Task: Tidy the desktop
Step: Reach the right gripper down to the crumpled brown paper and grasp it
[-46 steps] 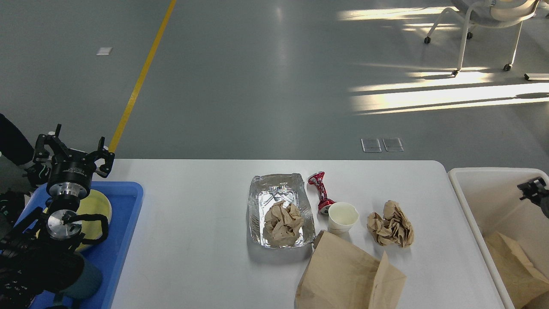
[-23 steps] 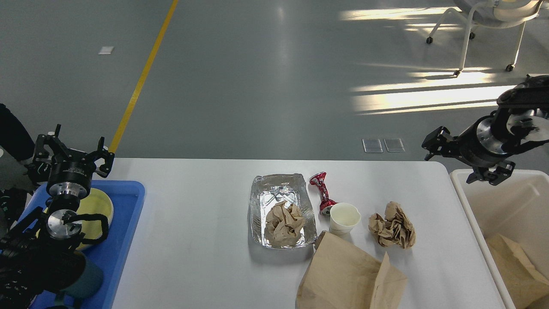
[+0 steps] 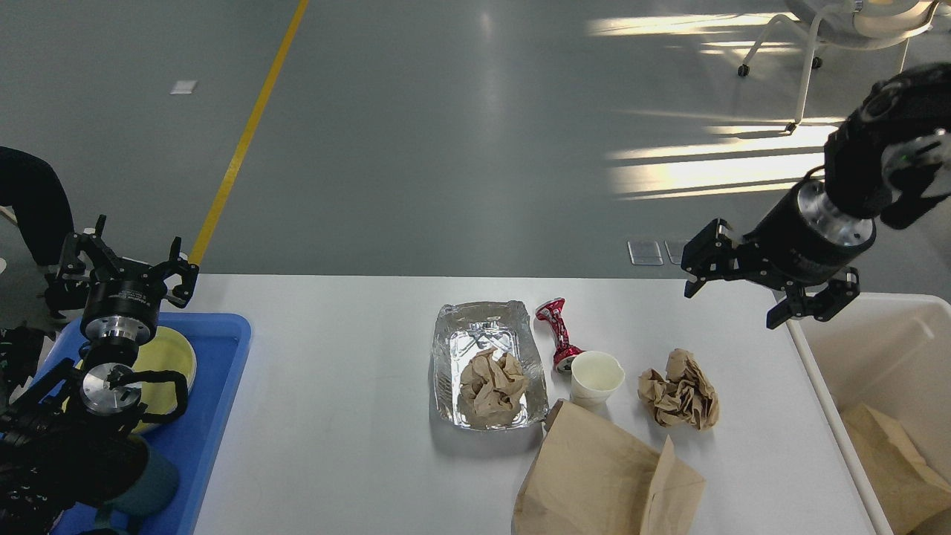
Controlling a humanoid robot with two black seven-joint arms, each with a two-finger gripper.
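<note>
The desktop spread wide below both arms. The right gripper hung above its far right corner, fingers spread apart and empty, a crumpled brown paper wad nearer the robot beneath it. The left gripper stood over the blue tray at the desktop's left edge (fingers splayed wide, holding nothing). A foil tray, red can and paper cup sat mid-desktop.
</note>
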